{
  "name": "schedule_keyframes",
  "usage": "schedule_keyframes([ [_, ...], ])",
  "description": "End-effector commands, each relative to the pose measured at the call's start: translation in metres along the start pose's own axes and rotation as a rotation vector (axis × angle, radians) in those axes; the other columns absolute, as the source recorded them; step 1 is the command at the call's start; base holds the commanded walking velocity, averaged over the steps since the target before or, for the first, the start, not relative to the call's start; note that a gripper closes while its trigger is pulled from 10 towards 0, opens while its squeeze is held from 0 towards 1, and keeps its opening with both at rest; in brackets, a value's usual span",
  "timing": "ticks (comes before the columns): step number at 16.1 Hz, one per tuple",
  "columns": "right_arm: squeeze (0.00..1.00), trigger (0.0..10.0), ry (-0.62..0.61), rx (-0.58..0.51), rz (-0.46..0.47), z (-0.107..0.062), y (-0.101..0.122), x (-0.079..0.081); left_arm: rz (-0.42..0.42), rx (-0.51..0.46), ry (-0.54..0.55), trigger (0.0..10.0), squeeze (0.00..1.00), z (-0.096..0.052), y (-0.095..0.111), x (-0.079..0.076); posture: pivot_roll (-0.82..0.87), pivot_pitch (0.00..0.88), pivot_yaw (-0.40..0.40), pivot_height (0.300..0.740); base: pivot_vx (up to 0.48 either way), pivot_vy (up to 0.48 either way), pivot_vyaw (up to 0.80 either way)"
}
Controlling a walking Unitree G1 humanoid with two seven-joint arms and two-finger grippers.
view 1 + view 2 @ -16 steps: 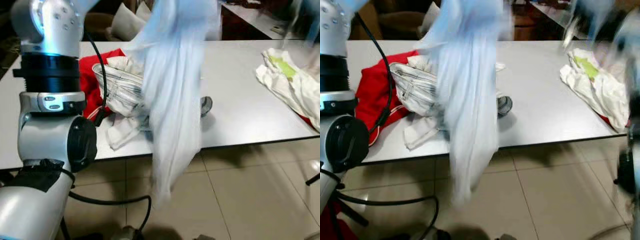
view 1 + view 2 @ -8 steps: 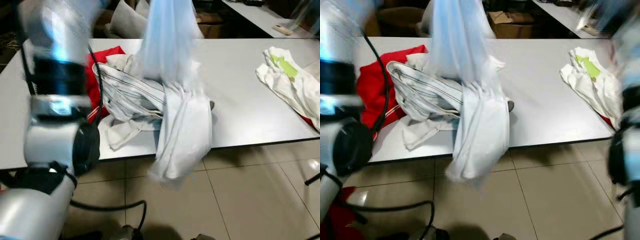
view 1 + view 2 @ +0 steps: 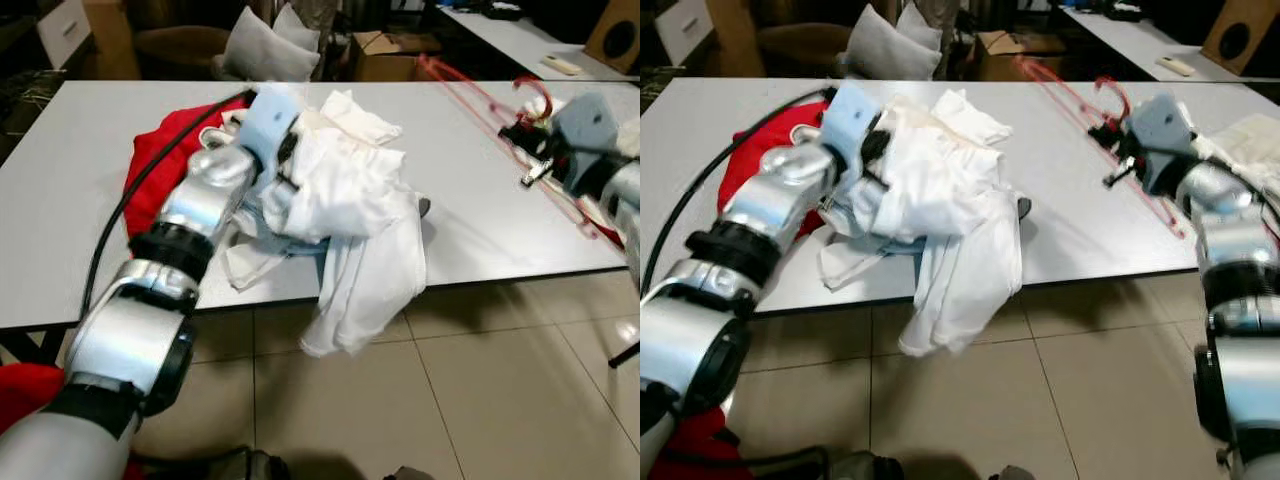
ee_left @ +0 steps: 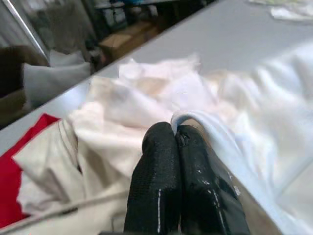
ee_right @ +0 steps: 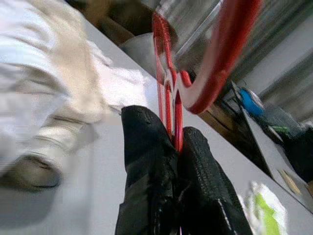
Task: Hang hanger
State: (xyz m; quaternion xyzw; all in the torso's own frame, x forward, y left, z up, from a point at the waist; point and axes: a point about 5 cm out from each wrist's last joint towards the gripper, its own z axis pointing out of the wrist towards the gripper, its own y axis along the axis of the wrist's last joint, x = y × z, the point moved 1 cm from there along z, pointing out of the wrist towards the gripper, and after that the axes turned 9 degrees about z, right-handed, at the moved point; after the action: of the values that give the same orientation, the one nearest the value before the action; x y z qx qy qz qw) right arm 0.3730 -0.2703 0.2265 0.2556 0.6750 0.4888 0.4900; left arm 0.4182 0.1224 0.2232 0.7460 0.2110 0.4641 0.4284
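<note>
Left pincer [image 4: 175, 134] grips white shirt [image 3: 345, 200]; right pincer [image 5: 174, 147] clamps red hanger [image 5: 215, 63].

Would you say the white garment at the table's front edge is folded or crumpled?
Crumpled: the white garment lies bunched on the table, one end hanging over the front edge, the left gripper shut on it.

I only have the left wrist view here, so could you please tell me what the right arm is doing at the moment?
Observer: The right gripper is shut on a red hanger, held above the table.
Operator: Thank you. Does the garment I am pinching lie fully on the table?
Observer: No, the white shirt held by the left gripper droops over the table's front edge toward the tiled floor.
Operator: Is anything underneath that pile?
Observer: A red garment lies beneath it, on your left arm's side.
</note>
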Motion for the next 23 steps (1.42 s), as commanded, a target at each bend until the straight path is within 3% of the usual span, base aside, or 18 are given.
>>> schedule_keyframes([
  [1, 0.0, 10.0, 0.02, -0.047, 0.018, -0.002, 0.009, 0.003, 0.018, -0.003, -0.06, 10.0, 0.8, -0.001, 0.001, -0.002, -0.2, 0.0, 0.038, 0.719, 0.0, 0.0, 0.0],
  [2, 0.0, 10.0, 0.024, -0.054, 0.037, -0.004, 0.008, 0.007, 0.008, -0.005, -0.078, 10.0, 1.0, -0.004, -0.001, 0.0, -0.2, 0.0, 0.039, 0.719, 0.0, 0.0, 0.0],
  [4, 0.0, 10.0, 0.014, -0.07, 0.113, -0.015, 0.005, 0.024, -0.05, -0.05, -0.13, 10.0, 1.0, -0.015, 0.001, 0.013, -0.2, 0.0, 0.041, 0.719, 0.0, 0.0, 0.0],
  [6, 0.0, 10.0, -0.001, -0.069, 0.14, -0.021, 0.002, 0.03, -0.042, -0.065, -0.144, 10.0, 1.0, -0.024, 0.003, 0.025, -0.19, 0.0, 0.043, 0.719, 0.0, 0.0, 0.0],
  [9, 0.0, 10.0, -0.02, -0.049, 0.17, -0.038, 0.001, 0.034, 0.154, 0.043, -0.15, 10.0, 1.0, -0.046, -0.007, 0.056, -0.19, 0.0, 0.043, 0.719, 0.0, 0.0, 0.0],
  [10, 0.0, 10.0, -0.046, -0.052, 0.203, -0.047, 0.004, 0.033, 0.144, 0.056, -0.08, 10.0, 1.0, -0.058, -0.01, 0.075, -0.19, 0.0, 0.053, 0.719, 0.0, 0.0, 0.0],
  [12, 0.0, 10.0, -0.091, -0.062, 0.233, -0.054, 0.008, 0.032, 0.051, -0.012, 0.027, 10.0, 1.0, -0.067, -0.008, 0.09, -0.19, 0.0, 0.053, 0.719, 0.0, 0.0, 0.0],
  [13, 0.0, 10.0, -0.171, -0.103, 0.269, -0.06, 0.015, 0.031, -0.137, -0.181, 0.15, 10.0, 1.0, -0.072, 0.003, 0.095, -0.18, 0.0, 0.056, 0.719, 0.0, 0.0, 0.0],
  [14, 0.0, 10.0, -0.213, -0.131, 0.315, -0.062, 0.019, 0.036, -0.237, -0.252, 0.178, 10.0, 0.59, -0.073, 0.004, 0.089, -0.18, 0.0, 0.055, 0.719, 0.0, 0.0, 0.0],
  [15, 0.0, 10.0, -0.247, -0.15, 0.364, -0.064, 0.022, 0.042, -0.282, -0.288, 0.188, 10.0, 0.42, -0.075, 0.003, 0.08, -0.18, 0.0, 0.054, 0.719, 0.0, 0.0, 0.0],
  [16, 0.0, 10.0, -0.286, -0.181, 0.486, -0.067, 0.026, 0.066, -0.301, -0.276, 0.161, 10.0, 0.26, -0.075, -0.01, 0.046, -0.18, 0.0, 0.045, 0.719, 0.0, 0.0, 0.0],
  [17, 0.0, 10.0, -0.294, -0.186, 0.518, -0.069, 0.027, 0.073, -0.3, -0.268, 0.149, 10.0, 0.26, -0.075, -0.013, 0.035, -0.18, 0.0, 0.045, 0.719, 0.0, 0.0, 0.0],
  [20, 0.0, 10.0, -0.335, -0.2, 0.6, -0.076, 0.023, 0.106, -0.338, -0.216, 0.112, 10.0, 0.26, -0.073, -0.034, -0.04, -0.18, 0.0, 0.039, 0.719, 0.0, -0.164, 0.0],
  [23, 0.0, 10.0, -0.314, -0.149, 0.63, -0.079, 0.022, 0.12, -0.34, -0.16, 0.126, 10.0, 0.26, -0.078, -0.041, -0.061, -0.18, 0.0, 0.037, 0.719, 0.0, -0.252, 0.0],
])
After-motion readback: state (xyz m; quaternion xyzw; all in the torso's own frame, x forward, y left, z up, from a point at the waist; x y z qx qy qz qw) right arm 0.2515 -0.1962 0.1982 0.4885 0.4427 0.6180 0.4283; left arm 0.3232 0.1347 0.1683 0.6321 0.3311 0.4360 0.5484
